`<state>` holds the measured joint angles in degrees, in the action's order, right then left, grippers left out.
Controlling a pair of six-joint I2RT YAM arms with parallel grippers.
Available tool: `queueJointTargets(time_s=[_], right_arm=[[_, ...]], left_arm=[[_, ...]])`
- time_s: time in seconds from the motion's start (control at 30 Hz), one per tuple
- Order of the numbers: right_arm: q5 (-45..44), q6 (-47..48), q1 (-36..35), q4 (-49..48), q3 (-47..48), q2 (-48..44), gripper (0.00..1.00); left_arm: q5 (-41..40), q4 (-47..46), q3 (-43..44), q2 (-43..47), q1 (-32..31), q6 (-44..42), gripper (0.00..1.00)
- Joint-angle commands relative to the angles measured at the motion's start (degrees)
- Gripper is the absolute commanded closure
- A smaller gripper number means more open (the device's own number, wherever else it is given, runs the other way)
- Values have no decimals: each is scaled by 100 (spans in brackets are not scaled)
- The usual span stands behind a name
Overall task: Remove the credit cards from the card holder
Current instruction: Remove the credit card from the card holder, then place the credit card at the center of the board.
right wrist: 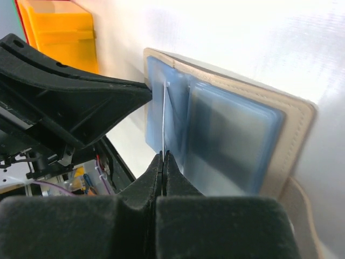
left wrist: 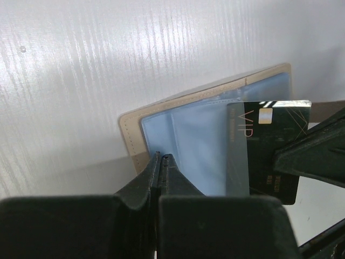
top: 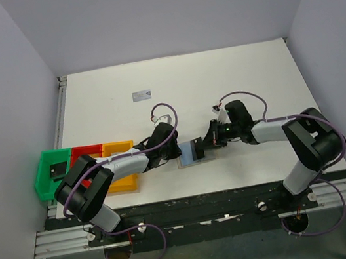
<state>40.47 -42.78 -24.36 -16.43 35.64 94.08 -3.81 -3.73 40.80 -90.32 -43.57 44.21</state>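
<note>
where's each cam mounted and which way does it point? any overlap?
Top external: above, behind the robot, looking down on the table; left arm and right arm show, meeting at the card holder.
Left wrist: on the left arm, looking along the left gripper, shut and pressing on the holder near its edge; black card at right.
Right wrist: on the right arm, looking along the right gripper, shut on that card, edge-on.
Shared: both wrist views show holder, card, the other gripper.

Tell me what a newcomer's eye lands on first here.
Both arms meet over the open card holder at the table's near middle. The right gripper is shut on a black VIP card, partly out of a blue pocket, while the left gripper presses down on the holder near its edge. Bright green, red and yellow bins sit at the left.
</note>
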Motion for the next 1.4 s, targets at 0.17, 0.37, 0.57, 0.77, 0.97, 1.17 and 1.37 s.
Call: queueJointTargets(time_s=[0.17,0.37,0.57,0.77,0.97,1.17,1.37], right_arm=[[-908,402,265,1167,-110,-645,99],[-1348,797,283,2001,-22,-1444,100],[-1735,1500,283,3004,320,-2552,100],[-964,2098,213,3488,725,-3229,100],[249,2652,-7,3979,1269,-3397,100],[883,3021,-394,4454,1761,-3370,100],[1305,3461,-850,5272,2447,-3081,100]], left_arm=[[-5,153,-230,260,24,-219,100],[39,109,-133,612,24,-351,92],[214,205,235,1069,15,-579,38],[732,83,395,1788,42,-799,13],[2285,-1303,-422,3151,533,-826,10],[4395,-1930,-538,3522,815,-905,20],[5364,-2220,-423,3390,806,-764,27]])
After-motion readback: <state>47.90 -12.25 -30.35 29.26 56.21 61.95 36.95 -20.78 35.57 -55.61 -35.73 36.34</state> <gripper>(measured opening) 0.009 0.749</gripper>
